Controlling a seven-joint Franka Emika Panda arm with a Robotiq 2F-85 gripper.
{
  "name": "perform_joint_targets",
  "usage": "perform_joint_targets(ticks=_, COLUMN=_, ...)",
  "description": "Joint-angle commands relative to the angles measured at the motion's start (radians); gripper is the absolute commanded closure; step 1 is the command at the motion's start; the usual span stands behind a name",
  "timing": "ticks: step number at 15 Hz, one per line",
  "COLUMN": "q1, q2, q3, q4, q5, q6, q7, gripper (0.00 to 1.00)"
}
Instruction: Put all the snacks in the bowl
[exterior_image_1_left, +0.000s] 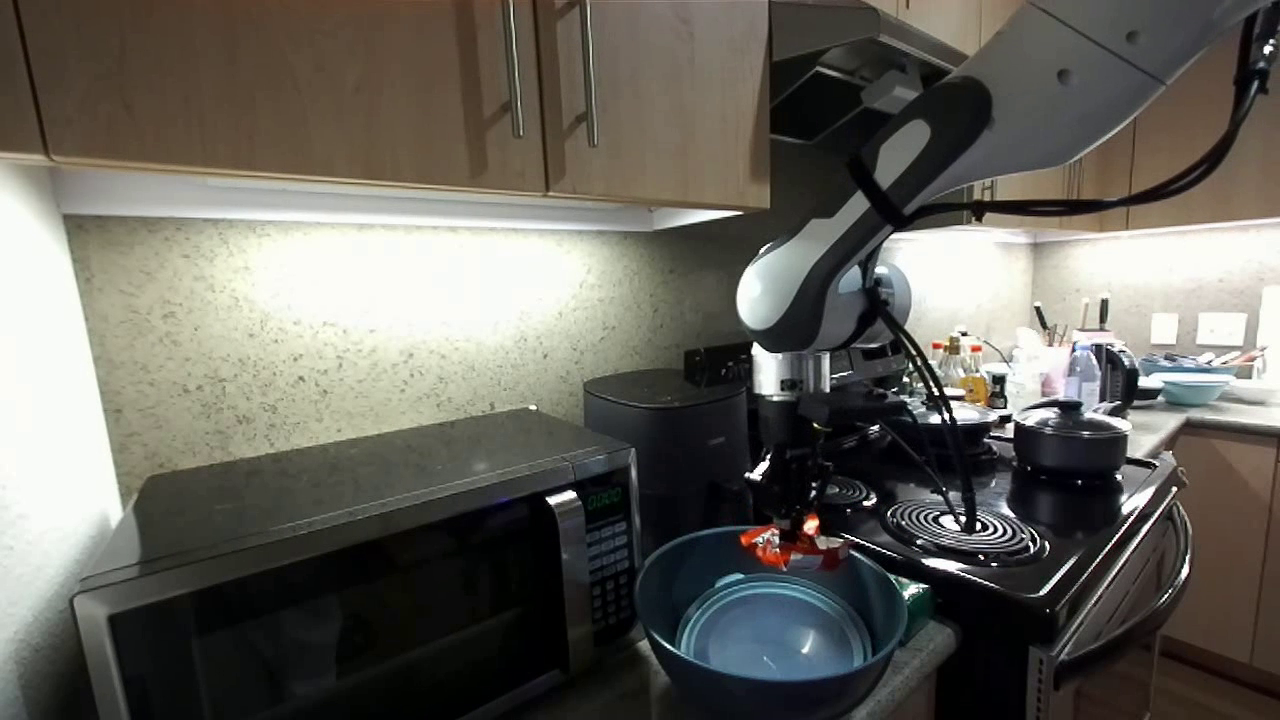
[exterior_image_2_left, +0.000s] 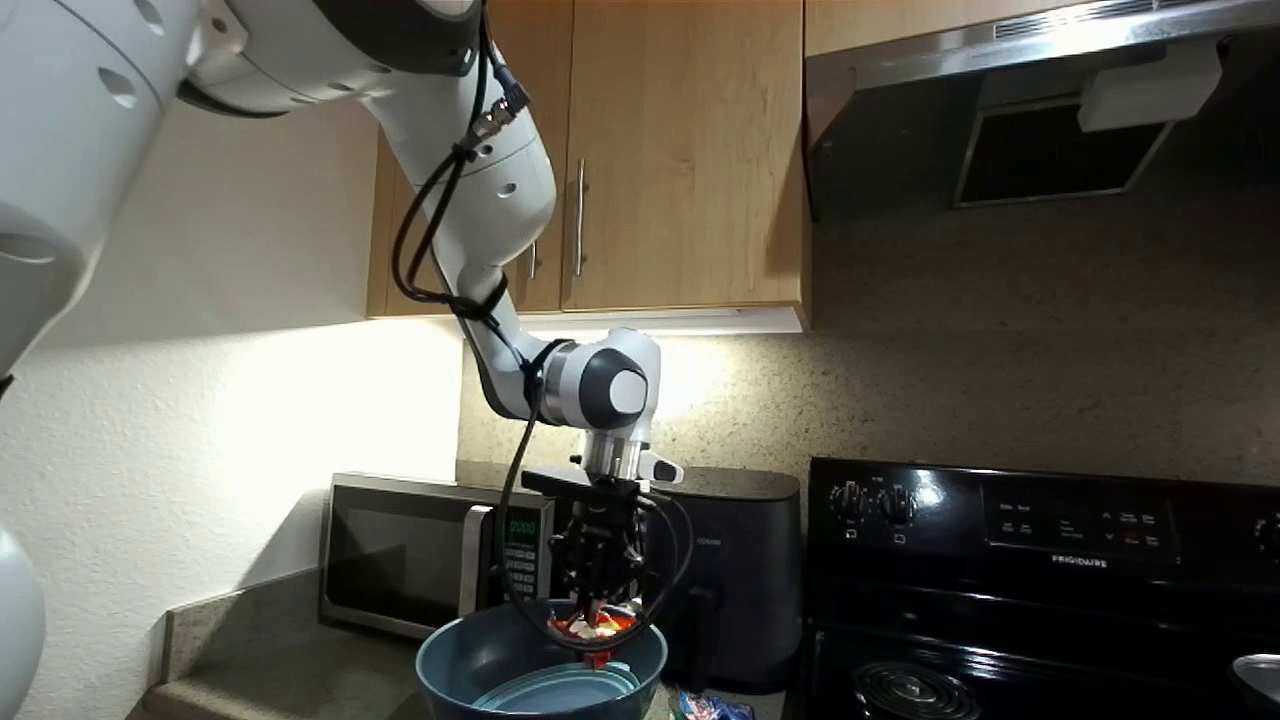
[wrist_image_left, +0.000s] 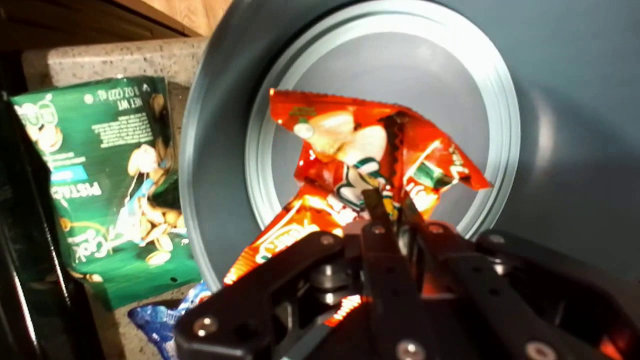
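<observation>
Wooden cabinets (exterior_image_1_left: 400, 100) hang above a speckled table (exterior_image_2_left: 290, 660) that carries a microwave (exterior_image_1_left: 340, 580) and a dark appliance (exterior_image_1_left: 665, 450), with a black stove (exterior_image_2_left: 900, 620) alongside. In an exterior view the arm (exterior_image_1_left: 940, 140) reaches in from the upper right and slopes down to a rounded joint (exterior_image_1_left: 770, 300); below it the wrist (exterior_image_1_left: 790, 372) stands vertical, so the pincer (wrist_image_left: 389, 196) points straight down over the blue bowl (exterior_image_1_left: 690, 570). It is clamped on an orange-red packet (wrist_image_left: 345, 150); whether the packet hangs above the bowl or just inside it, I cannot tell. A green packet (wrist_image_left: 110, 210) lies on the table just beside the bowl, near a blue packet (wrist_image_left: 155, 322) partly hidden by the pincer.
</observation>
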Motion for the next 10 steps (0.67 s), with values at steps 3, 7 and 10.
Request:
perform_joint_targets(ticks=3, q1=-0.017, q2=0.008, q3=-0.011, q4=0.003, q5=0.010, q6=-0.067, q7=-0.037, gripper=0.53)
perform_joint_targets(ticks=7, q1=-0.027, q2=-0.014, q3=-0.040, q4=-0.014, q5=-0.015, q6=-0.037, q7=-0.005, gripper=0.29)
perform_joint_targets(ticks=10, q1=-0.029, q2=-0.044, q3=-0.082, q4=-0.047, q5=-0.074, q6=0.026, q7=0.045, gripper=0.08)
